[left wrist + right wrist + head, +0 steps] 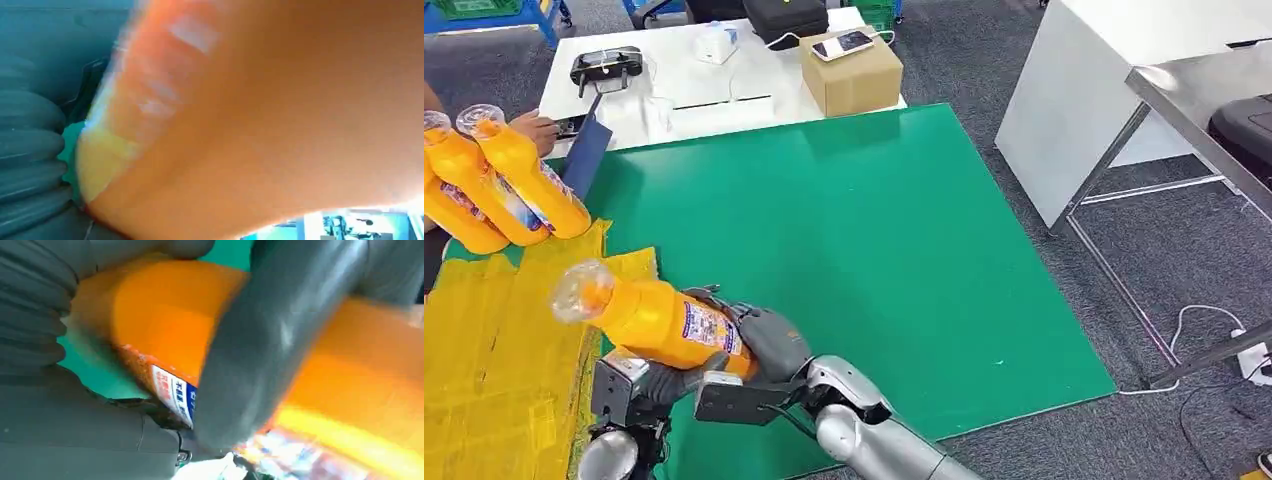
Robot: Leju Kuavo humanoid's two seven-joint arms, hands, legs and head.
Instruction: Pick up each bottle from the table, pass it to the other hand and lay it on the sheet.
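An orange bottle (659, 322) with a clear cap hangs tilted over the edge of the yellow sheet (494, 350), cap toward the left. My right hand (769, 340) grips its base end, fingers wrapped around the body (265, 350). Under the bottle's middle is my left hand (649, 385), fingers curled against the underside; the bottle (260, 115) sits very close in the left wrist view. Three more orange bottles (519, 175) stand side by side at the far end of the sheet.
The green mat (854, 250) spreads to the right of the sheet. A person's hand (534, 128) and a blue board (584, 155) are by the standing bottles. A cardboard box (852, 72) stands on the white table behind. A white cabinet (1104, 100) stands right.
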